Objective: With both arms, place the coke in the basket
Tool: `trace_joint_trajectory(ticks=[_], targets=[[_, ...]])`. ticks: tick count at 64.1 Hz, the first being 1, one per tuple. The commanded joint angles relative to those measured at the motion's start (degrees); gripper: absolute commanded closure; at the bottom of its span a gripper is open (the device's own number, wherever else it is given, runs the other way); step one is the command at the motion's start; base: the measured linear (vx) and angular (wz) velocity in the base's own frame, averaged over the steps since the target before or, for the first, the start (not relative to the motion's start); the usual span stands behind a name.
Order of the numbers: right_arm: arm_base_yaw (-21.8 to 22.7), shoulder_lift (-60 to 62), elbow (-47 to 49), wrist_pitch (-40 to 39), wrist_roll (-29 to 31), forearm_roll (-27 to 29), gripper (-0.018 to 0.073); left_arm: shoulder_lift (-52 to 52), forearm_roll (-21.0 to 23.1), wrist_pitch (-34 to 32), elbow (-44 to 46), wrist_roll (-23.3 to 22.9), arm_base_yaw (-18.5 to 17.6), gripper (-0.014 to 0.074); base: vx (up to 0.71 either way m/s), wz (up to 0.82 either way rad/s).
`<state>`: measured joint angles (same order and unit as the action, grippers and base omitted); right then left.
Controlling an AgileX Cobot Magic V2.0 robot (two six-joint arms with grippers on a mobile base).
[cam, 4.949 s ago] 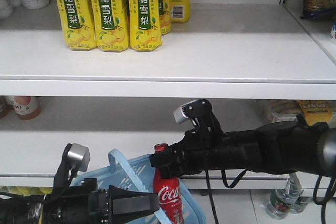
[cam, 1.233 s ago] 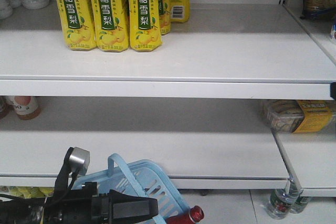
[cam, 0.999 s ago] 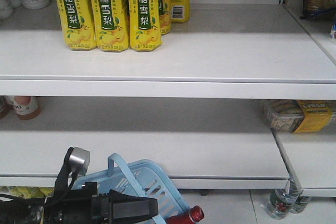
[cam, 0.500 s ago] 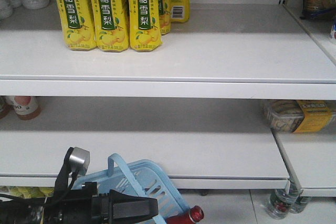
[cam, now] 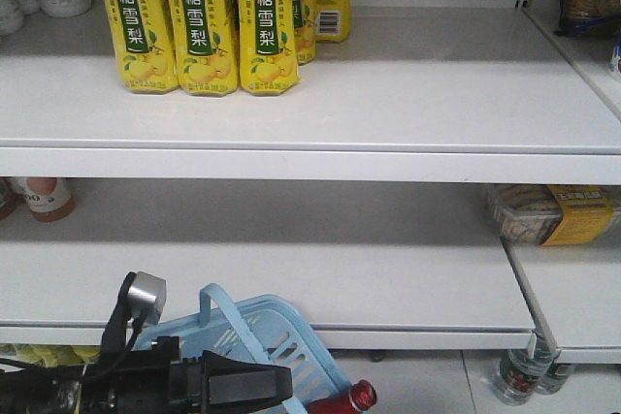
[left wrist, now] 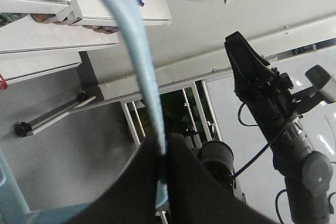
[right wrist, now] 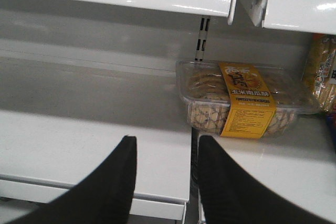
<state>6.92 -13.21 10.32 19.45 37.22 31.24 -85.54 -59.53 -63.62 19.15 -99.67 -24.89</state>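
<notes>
Gripping the handle [left wrist: 137, 61] keeps the basket [cam: 291, 346] hanging for the coke [cam: 357, 398]; left gripper [left wrist: 164, 157] clamped, right gripper [right wrist: 164, 153] narrowly apart, empty.

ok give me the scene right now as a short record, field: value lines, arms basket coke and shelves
left gripper: shut on the basket handle
right gripper: open, nothing between its fingers, facing a shelf
basket: light blue, tilted, at the bottom of the front view
coke: only its red top shows, at the basket's right edge
upper shelf: yellow drink cartons at the left
lower right shelf: clear box of biscuits with a yellow label
</notes>
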Motion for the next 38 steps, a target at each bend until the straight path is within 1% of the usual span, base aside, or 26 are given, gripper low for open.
trace_joint_trajectory(ticks=[1,3,9,11,38], targets=[[0.3,-0.5,1.7,-3.7,0.2,0.4,0.0337,2.0,3.9,-15.2,1.3,0.9,-0.2,0.0603,0.0,0.0],[0.3,-0.5,1.7,-3.7,0.2,0.4,0.037,2.0,3.9,-15.2,1.3,0.9,-0.2,0.0603,0.0,0.0],[0.3,-0.5,1.7,-3.7,0.2,0.4,0.0514,2.0,3.9,-15.2,1.3,0.9,-0.2,0.0603,0.0,0.0],[0.3,-0.5,1.7,-3.7,0.2,0.4,0.0574,2.0,3.9,-15.2,1.3,0.9,-0.2,0.0603,0.0,0.0],[0.3,-0.5,1.7,-3.1,0.2,0.5,0.0569,2.0,3.9,-15.2,1.3,0.9,-0.2,0.0603,0.0,0.0]])
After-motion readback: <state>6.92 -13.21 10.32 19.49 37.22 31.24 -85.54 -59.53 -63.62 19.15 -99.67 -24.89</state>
